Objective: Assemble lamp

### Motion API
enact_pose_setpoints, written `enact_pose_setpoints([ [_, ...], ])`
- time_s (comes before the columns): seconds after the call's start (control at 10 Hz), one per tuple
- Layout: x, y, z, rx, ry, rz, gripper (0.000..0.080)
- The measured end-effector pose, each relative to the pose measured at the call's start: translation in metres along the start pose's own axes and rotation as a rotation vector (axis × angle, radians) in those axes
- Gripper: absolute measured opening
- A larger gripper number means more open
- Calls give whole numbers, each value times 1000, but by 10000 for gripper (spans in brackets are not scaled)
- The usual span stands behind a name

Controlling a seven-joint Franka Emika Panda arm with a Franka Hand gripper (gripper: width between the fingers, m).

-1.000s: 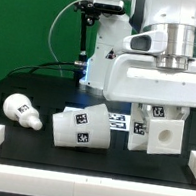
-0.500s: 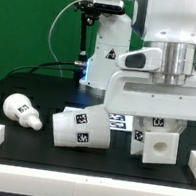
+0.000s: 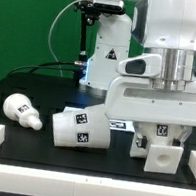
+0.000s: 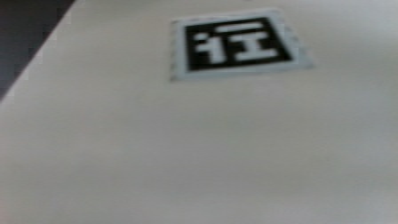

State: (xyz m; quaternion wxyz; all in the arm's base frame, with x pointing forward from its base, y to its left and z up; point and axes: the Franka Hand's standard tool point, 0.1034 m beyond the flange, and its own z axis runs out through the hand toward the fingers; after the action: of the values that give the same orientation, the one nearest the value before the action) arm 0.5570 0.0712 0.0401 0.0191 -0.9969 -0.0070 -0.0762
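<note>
The shade (image 3: 79,127) lies sideways, long axis across the exterior view; the bulb (image 3: 18,110) points its round head toward that view's left. The gripper (image 3: 161,122), over the base (image 3: 163,149), hides its spread

Glossy white arm (image 3: 163,19), silver cylindrical wrist collar (image 3: 177,65), boxy white housing (image 3: 151,99), thin black cable (image 3: 58,25)
</note>
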Motion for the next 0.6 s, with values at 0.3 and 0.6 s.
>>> enact_pose_setpoints([
  [0.3,-1,-1,-1,1,-24,6,681],
  [0.6,26,-8,-19,9,-129,15,699],
])
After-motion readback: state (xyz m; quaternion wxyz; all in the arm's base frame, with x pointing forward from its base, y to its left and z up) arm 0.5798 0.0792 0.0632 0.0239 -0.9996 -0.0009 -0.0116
